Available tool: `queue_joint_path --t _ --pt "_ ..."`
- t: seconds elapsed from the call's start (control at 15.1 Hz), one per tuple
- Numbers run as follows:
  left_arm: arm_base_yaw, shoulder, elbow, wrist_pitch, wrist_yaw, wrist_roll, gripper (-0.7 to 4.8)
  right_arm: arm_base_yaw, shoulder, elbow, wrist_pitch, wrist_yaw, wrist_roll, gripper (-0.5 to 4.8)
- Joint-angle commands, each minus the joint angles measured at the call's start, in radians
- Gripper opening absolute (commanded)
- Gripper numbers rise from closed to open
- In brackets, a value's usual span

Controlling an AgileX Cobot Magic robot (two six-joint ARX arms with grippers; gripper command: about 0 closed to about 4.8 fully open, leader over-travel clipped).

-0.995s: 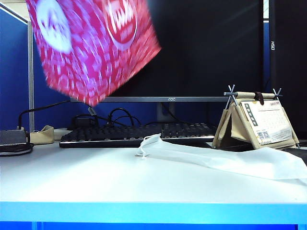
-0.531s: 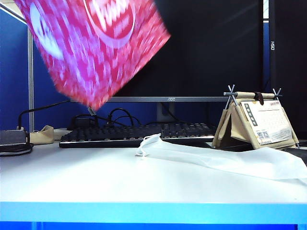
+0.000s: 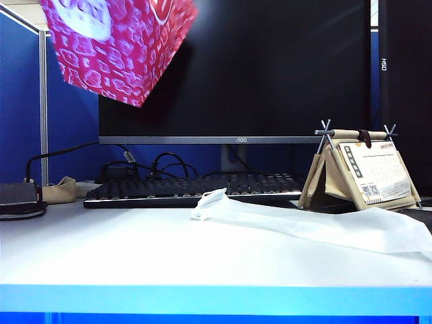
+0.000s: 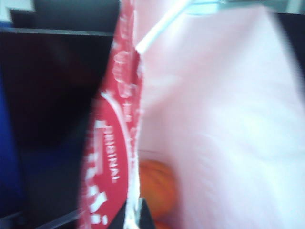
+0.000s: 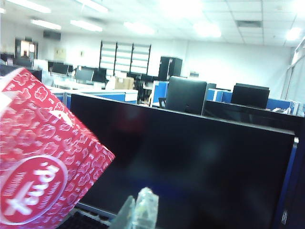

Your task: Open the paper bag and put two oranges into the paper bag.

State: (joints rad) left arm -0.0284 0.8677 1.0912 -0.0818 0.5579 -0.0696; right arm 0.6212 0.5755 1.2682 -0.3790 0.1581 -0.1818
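Observation:
The magenta-red paper bag (image 3: 115,47) with white bear prints hangs tilted in the air at the upper left of the exterior view, well above the table. No gripper shows in that view. In the left wrist view my left gripper (image 4: 136,212) is shut on the paper bag's (image 4: 112,157) rim, whose white edge runs between the dark fingertips. Its pale inside is open to the camera, with two oranges (image 4: 157,183) deep within. A white cord handle (image 4: 157,28) crosses above. My right gripper (image 5: 138,205) is shut and empty, level with the paper bag (image 5: 43,167) and apart from it.
A black monitor (image 3: 270,67) stands behind a keyboard (image 3: 189,189). A flat white fabric bag (image 3: 304,226) lies on the white table (image 3: 135,263). A desk calendar on a tan stand (image 3: 361,169) is at the right. Cables and a small box (image 3: 17,196) sit at the left.
The paper bag has risen and swung towards the upper left, so less of it shows in the exterior view. Nothing on the table has moved.

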Motion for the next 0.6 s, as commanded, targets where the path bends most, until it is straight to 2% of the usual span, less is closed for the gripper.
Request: queue_joint_path --t 0.07,0.33,0.46,0.6 --pt "0.0 -0.066 -0.053 0.009 -0.041 0.021 -0.06 -0.001 -0.082 -0.103 0.042 0.077 0.065 -0.06" --pt "0.0 -0.216 -0.298 0.105 -0.104 0.052 -0.06 -0.001 -0.197 -0.305 0.1 0.092 0.163 -0.06" --pt "0.0 -0.294 -0.437 0.193 -0.163 0.051 -0.06 -0.001 -0.214 -0.418 0.144 0.04 0.22 -0.06" --pt "0.0 -0.305 -0.51 0.217 -0.239 0.032 -0.06 -0.001 -0.211 -0.497 0.208 0.019 0.239 -0.06"
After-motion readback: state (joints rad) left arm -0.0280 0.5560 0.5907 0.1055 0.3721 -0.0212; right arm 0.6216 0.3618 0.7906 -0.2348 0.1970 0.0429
